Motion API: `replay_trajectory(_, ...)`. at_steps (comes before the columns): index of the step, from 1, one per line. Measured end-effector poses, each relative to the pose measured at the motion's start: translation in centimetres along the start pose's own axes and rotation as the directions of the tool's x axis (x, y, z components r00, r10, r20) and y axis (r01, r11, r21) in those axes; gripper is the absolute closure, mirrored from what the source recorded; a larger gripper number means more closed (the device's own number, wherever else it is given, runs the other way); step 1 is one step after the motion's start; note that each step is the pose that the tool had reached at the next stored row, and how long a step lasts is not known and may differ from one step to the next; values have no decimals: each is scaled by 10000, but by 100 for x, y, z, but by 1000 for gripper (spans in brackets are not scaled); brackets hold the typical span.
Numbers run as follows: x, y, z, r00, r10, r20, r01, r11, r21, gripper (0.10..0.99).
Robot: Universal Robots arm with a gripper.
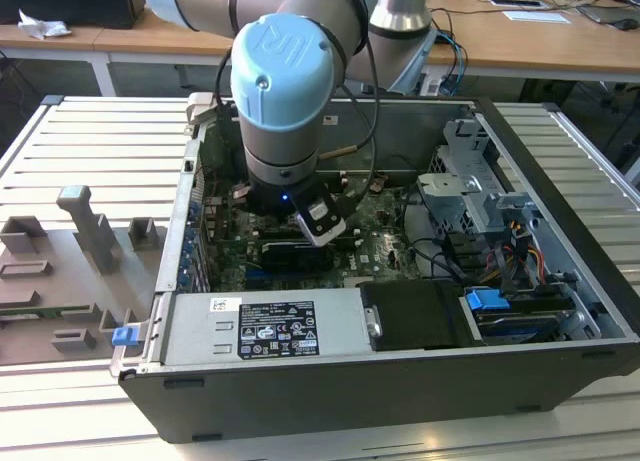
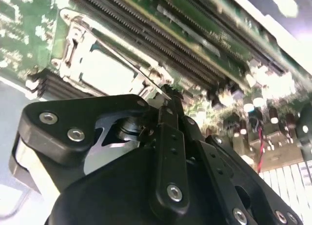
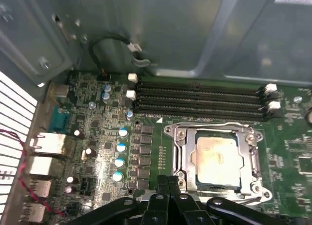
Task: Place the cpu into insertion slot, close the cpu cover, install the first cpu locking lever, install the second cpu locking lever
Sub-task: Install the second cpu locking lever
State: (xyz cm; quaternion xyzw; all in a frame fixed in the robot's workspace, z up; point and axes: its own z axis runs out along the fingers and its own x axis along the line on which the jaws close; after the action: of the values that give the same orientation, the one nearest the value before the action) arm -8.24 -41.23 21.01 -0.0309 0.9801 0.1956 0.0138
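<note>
The grey robot arm with a pale blue joint cap [image 1: 283, 76] reached down into the open dark grey computer case [image 1: 400, 381], which stood on a desk of pale slatted metal [image 1: 90, 151], near the middle of it.

In the first wrist view the small flat square pale silvery-beige cpu [image 3: 217, 159] lay inside the square insertion slot with a metal rim [image 3: 181, 159] on the green circuit board [image 3: 97, 137]. The thin silvery metal cpu cover [image 3: 214, 129] lay flat around the chip, so that the chip showed through its large window. The four long black memory slots [image 3: 200, 98] ran just beside the slot, on the side toward the grey case wall.

The black gripper [image 3: 168, 182] was at the edge of the slot opposite to the memory slots. Its two fingers [image 3: 174, 186] stood pressed together, with no gap between them. I could not tell if something thin was between the tips. In the second wrist view the gripper [image 2: 168, 100] stood close over the same slot edge, and the cpu [image 2: 105, 71] was visible beyond it.
</note>
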Motion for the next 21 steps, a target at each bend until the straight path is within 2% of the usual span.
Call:
replay_trajectory(2, -4, 42, -93, 10000, 0, 1, 0, 10000, 0, 980)
replay_trajectory(3, -9, 91, -201, 10000, 0, 2, 0, 10000, -1, 980)
replay_trajectory(4, -12, 119, -265, 10000, 0, 1, 0, 10000, -1, 980)
replay_trajectory(6, -16, 146, -328, 10000, 0, 1, 0, 10000, 0, 980)
replay_trajectory(7, -28, 149, -329, 10000, 0, 2, 0, 10000, -3, 980)
replay_trajectory(9, -100, 144, -329, 10000, 1, -1, -1, 10000, -2, 980)
replay_trajectory(12, -251, 134, -326, 10000, 11, -22, -11, 10000, -7, 980)
replay_trajectory(14, -315, 114, -328, 10000, 19, -45, -19, 10000, -7, 980)
replay_trajectory(18, -331, -11, -336, 10000, 23, -56, -23, 10000, -8, 980)
replay_trajectory(21, -321, -42, -289, 10000, 25, -54, -26, 10000, -8, 980)
